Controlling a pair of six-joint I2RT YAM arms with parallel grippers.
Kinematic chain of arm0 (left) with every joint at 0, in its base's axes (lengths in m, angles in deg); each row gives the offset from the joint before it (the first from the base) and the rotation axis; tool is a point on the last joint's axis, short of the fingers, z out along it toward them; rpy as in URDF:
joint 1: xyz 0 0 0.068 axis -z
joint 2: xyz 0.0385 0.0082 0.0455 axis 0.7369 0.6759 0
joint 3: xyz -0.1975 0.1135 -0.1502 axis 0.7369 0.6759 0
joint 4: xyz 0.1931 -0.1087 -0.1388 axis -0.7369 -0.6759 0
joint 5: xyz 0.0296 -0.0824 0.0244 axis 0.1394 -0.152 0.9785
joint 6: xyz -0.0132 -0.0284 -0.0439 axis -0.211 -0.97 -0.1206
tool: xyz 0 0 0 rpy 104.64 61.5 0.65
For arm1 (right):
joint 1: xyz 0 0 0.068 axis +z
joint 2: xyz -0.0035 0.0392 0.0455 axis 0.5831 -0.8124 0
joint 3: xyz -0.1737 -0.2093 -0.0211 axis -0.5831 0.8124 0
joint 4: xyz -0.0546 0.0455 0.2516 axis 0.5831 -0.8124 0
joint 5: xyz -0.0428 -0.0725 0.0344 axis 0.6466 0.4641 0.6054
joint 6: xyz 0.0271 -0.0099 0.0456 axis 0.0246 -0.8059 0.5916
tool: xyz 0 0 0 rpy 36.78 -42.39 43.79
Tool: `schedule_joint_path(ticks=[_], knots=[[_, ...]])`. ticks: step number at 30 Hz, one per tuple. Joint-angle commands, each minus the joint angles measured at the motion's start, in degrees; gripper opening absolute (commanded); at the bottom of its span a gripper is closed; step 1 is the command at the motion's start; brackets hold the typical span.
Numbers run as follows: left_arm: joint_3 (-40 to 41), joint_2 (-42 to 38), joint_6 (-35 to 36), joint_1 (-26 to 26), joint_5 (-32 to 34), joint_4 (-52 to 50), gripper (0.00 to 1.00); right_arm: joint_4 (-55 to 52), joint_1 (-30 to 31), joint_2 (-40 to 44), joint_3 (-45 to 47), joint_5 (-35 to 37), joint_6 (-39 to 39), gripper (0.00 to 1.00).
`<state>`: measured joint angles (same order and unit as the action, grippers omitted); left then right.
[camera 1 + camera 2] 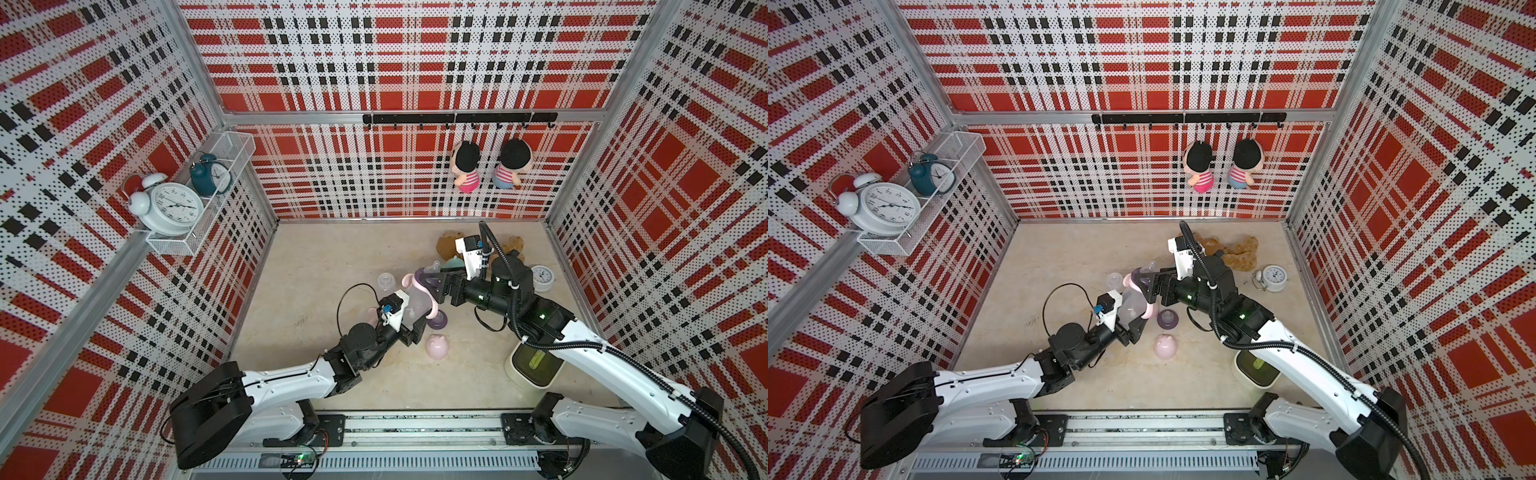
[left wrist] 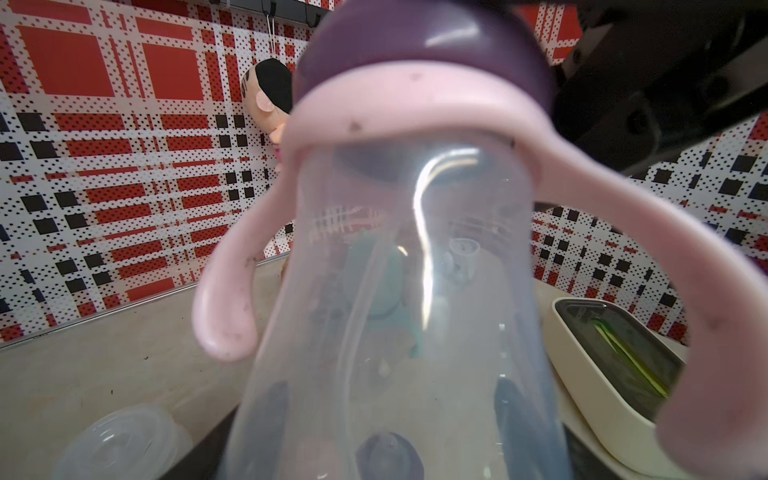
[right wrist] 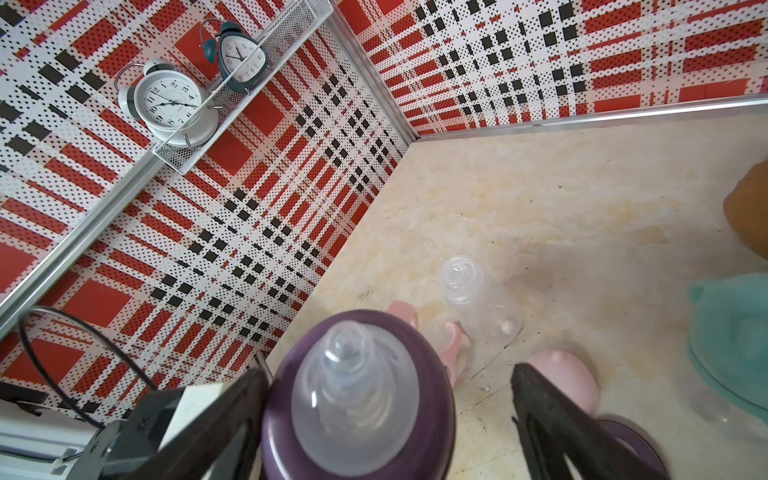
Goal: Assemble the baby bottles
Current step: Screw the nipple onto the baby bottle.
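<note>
The bottle [image 1: 415, 307] is gripped at its clear base by the left gripper [image 1: 412, 331], its long axis tilted up toward the right gripper [image 3: 388, 372], whose jaws stand wide, the purple collar [image 3: 436, 419] lying between them (nearer one jaw, perhaps touching it).

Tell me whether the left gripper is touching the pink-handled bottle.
Touching. In a top view the left gripper is clamped on the base of the pink-handled bottle.

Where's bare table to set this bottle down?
Free: the back-left table, between the left wall and the loose clear bottle; also front centre, between pink cap and rail. Crowded: around the held bottle and the right side, with teddy, small clock, cream box.
</note>
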<state>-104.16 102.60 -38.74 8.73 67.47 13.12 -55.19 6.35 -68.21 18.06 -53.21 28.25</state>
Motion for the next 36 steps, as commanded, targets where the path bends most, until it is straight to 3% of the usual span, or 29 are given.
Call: schedule_joint_path(ticks=[1,13,19,21,23,25,31,36], knots=[[0.0,0.3,0.9,0.7,1.2,4.1,0.00,2.0,-0.2,-1.2,0.4,-1.1,1.0,0.92],[-0.6,1.5,1.2,0.9,1.9,4.0,0.00,2.7,0.3,-4.8,-0.6,-3.3,1.2,0.84],[-0.9,1.9,1.0,0.9,2.3,4.0,0.00,2.7,0.3,-4.5,-0.4,-2.4,1.0,0.63],[-0.9,1.9,0.9,0.9,1.9,4.0,0.11,1.9,0.4,-4.1,-0.6,-2.0,0.3,0.58],[-0.7,1.6,0.8,0.9,0.9,3.9,0.64,1.7,0.4,-3.0,-0.3,-1.9,-0.7,0.57],[-0.5,1.3,0.5,1.0,0.7,3.8,0.97,1.9,0.3,-1.6,0.4,-1.7,-1.7,0.57],[-1.1,0.5,0.9,0.9,-0.4,1.1,0.98,-2.1,0.4,3.8,1.6,1.4,-4.2,0.57],[-2.2,-0.2,0.5,-1.9,-3.5,-3.6,0.98,-10.1,0.4,8.9,2.4,9.6,-7.6,0.57]])
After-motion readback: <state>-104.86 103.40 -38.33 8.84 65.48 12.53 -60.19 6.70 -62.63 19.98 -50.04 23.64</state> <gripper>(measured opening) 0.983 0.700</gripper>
